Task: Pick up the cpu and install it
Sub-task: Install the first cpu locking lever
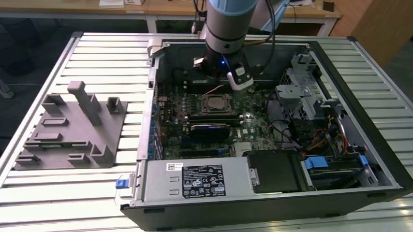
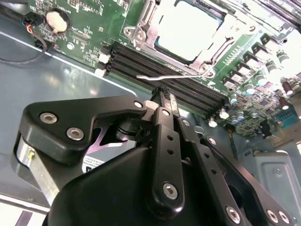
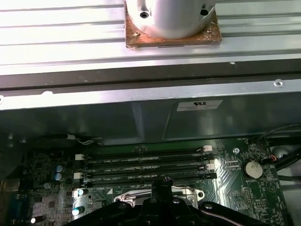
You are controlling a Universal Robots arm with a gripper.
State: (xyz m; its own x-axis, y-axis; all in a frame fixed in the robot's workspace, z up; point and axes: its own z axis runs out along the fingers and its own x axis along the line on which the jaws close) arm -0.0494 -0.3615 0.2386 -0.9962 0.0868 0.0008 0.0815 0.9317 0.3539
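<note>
your pincer (image 2: 163,94) hangs inside the open case (image 1: 361,72), above the board (image 1: 255,108), with its fingers pressed together and nothing between them. in the second wrist view the closed tips sit over the black memory slots (image 2: 188,87), just beside the socket (image 2: 188,30). the cpu (image 2: 186,26) lies seated in that socket, its pale silver top framed by the metal bracket, and a thin lever (image 2: 174,76) runs along the socket's edge between the chip and the slots. so the cpu is near your pincer but apart from it, just past the fingertips and lower down on the board. in the exterior view you see the arm (image 1: 226,24) reaching down over the far part of the case, with the socket (image 1: 215,103) just in front of the pincer (image 1: 235,82). the first wrist view shows the same slots (image 3: 146,167) ahead of the tip (image 3: 163,181). the case rests on a slatted metal surface (image 1: 96,58), and a grey block (image 1: 67,128) with upright posts stands on the exterior view's left.
</note>
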